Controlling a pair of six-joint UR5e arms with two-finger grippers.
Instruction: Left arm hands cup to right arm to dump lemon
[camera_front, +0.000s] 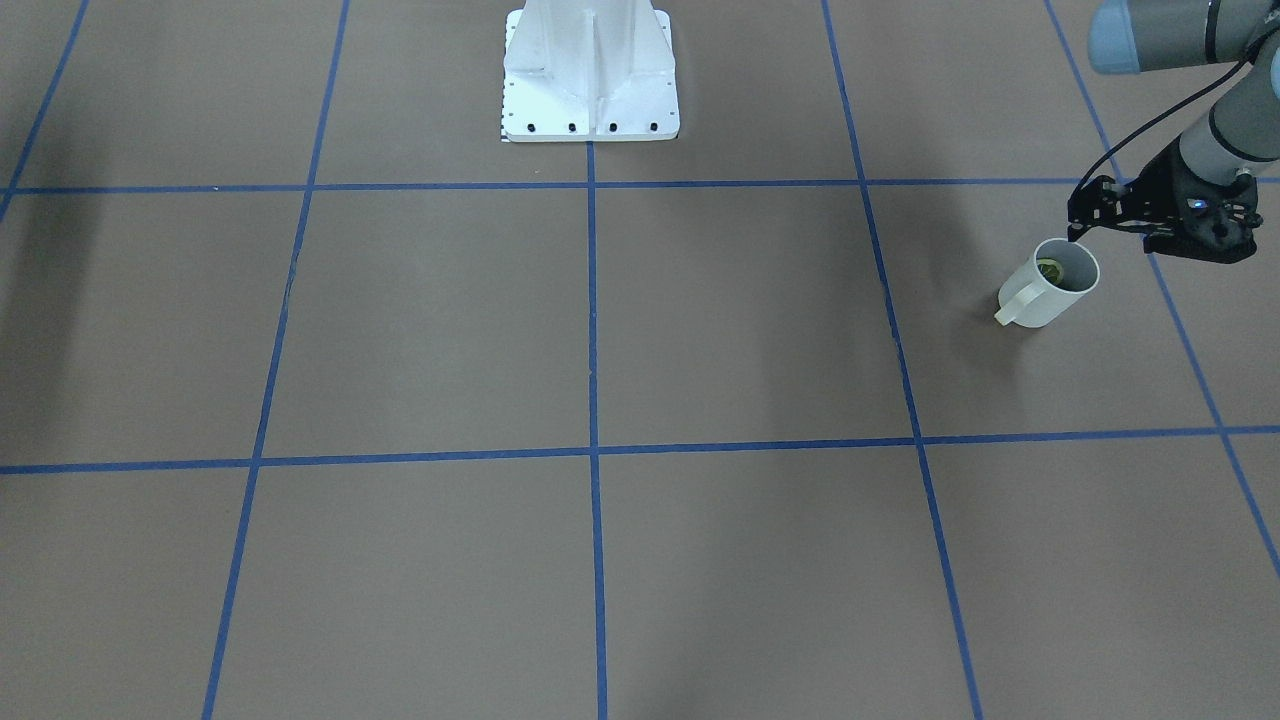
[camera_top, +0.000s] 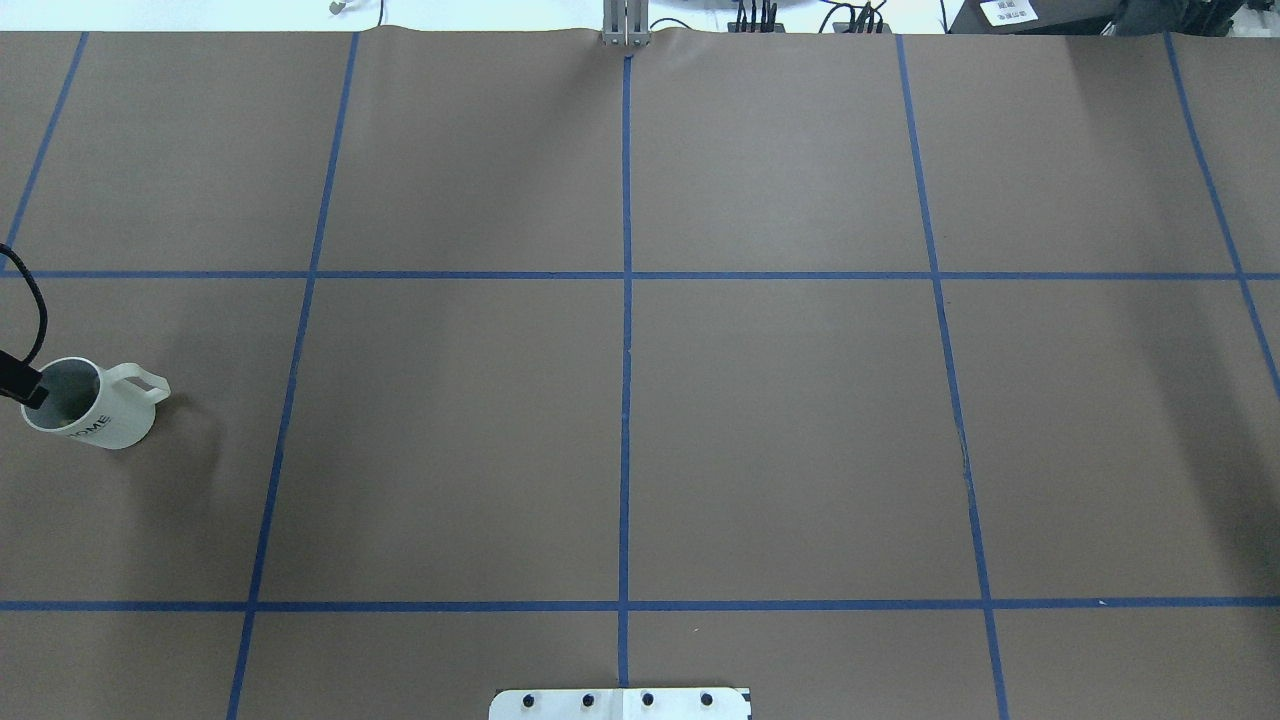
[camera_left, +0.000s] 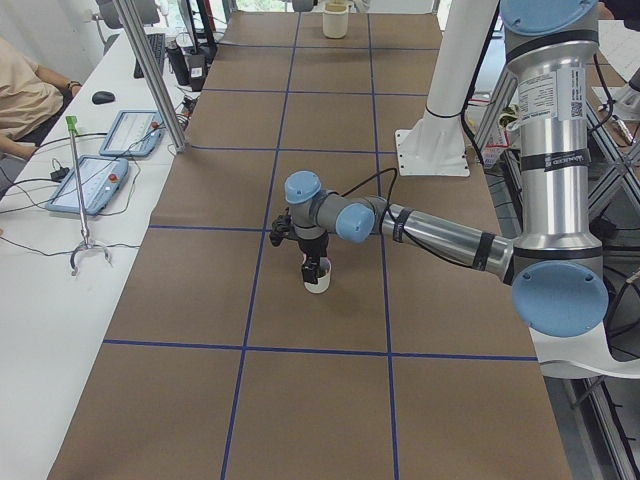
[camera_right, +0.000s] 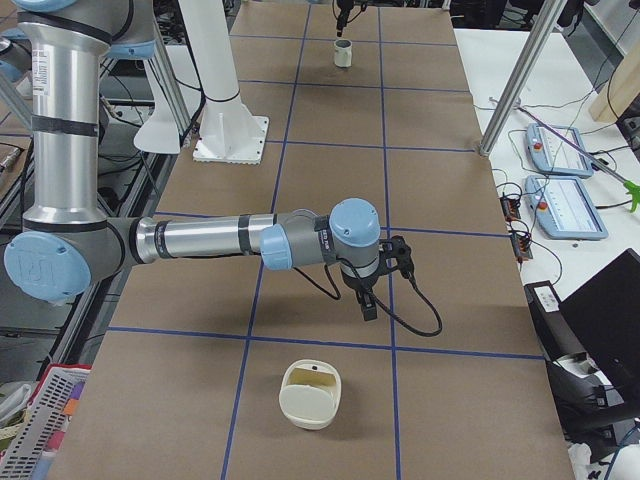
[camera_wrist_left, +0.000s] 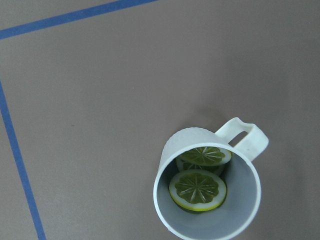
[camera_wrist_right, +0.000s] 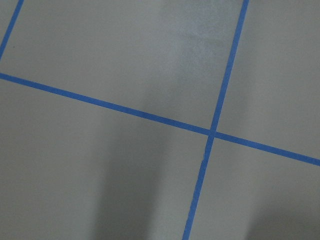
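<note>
The cup (camera_front: 1045, 300) stands upright on the brown table (camera_front: 700, 330), far over at the right edge of the front-facing view, just inside one of the squares marked off by blue tape lines (camera_front: 592, 300). Seen from overhead it sits at the far left, about mid-height. There its handle (camera_top: 145, 383) sticks out to the upper right, and dark lettering runs along the lower side of the mug. The left gripper (camera_front: 1075, 233) reaches in from the right edge of the front view, its black fingertips right at the mug's upper rim. From overhead one dark tip overlaps the rim's left side. From where I stand I cannot tell whether its jaws are spread or have closed on the rim. Looking straight down through the left wrist camera, the lemon (camera_wrist_left: 197, 189) lies flat on the grey bottom of the mug, a round slice with a green face and a yellow edge. A second such shape shows above it against the inner wall on the handle side, though whether that is another slice or a reflection is unclear. The right gripper (camera_right: 368, 303) hangs high over the table in the middle of the right-side view, fingers pointing down, well apart from the mug at the top of that frame. Its jaw state cannot be judged from there. A cream container (camera_right: 310, 395) lies on the table below it in the frame.
</note>
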